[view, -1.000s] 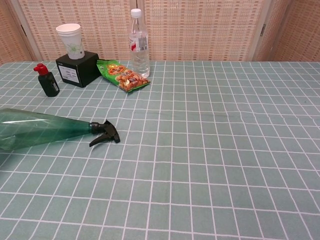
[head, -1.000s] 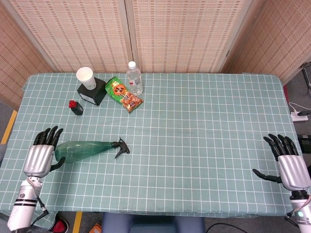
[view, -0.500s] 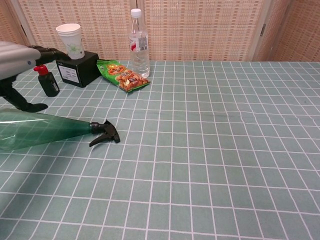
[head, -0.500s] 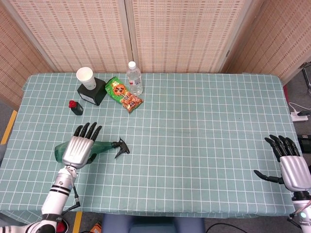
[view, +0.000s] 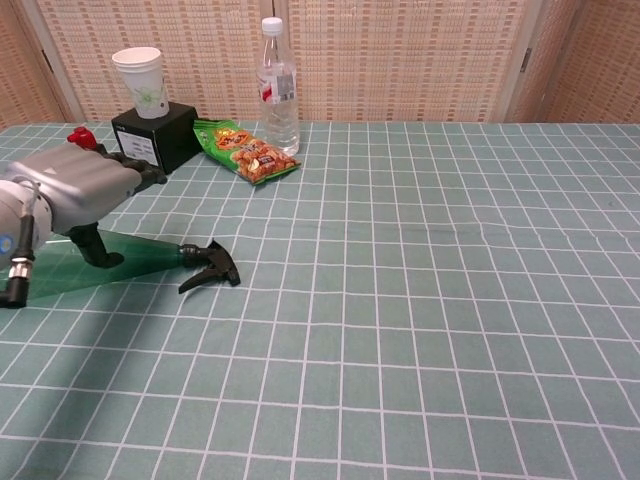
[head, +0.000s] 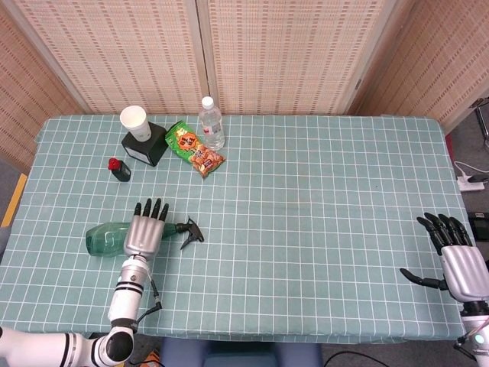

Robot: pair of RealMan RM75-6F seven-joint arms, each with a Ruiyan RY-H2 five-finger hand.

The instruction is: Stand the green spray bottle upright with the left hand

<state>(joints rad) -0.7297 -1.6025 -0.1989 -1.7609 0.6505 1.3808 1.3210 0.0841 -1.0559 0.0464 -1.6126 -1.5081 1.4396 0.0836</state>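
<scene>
Left hand (head: 145,229) moved in from the table edge, now over the lying green spray bottle (head: 107,238).
Reach step: fingers spread, holding nothing; next close around the body, tip it upright.

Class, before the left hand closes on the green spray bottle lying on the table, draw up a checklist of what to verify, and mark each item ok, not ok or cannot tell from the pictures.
1. Left hand positioned over the green translucent plastic spray bottle: ok.
2. Left hand's fingers apart, ready to close: ok.
3. Firm contact with the bottle: cannot tell.
4. Black trigger nozzle clear of the hand: ok.
5. Free table around the bottle for standing it up; the small dark bottle with red cap sits apart: ok.
6. Right hand out of the way at the table's far edge: ok.
</scene>
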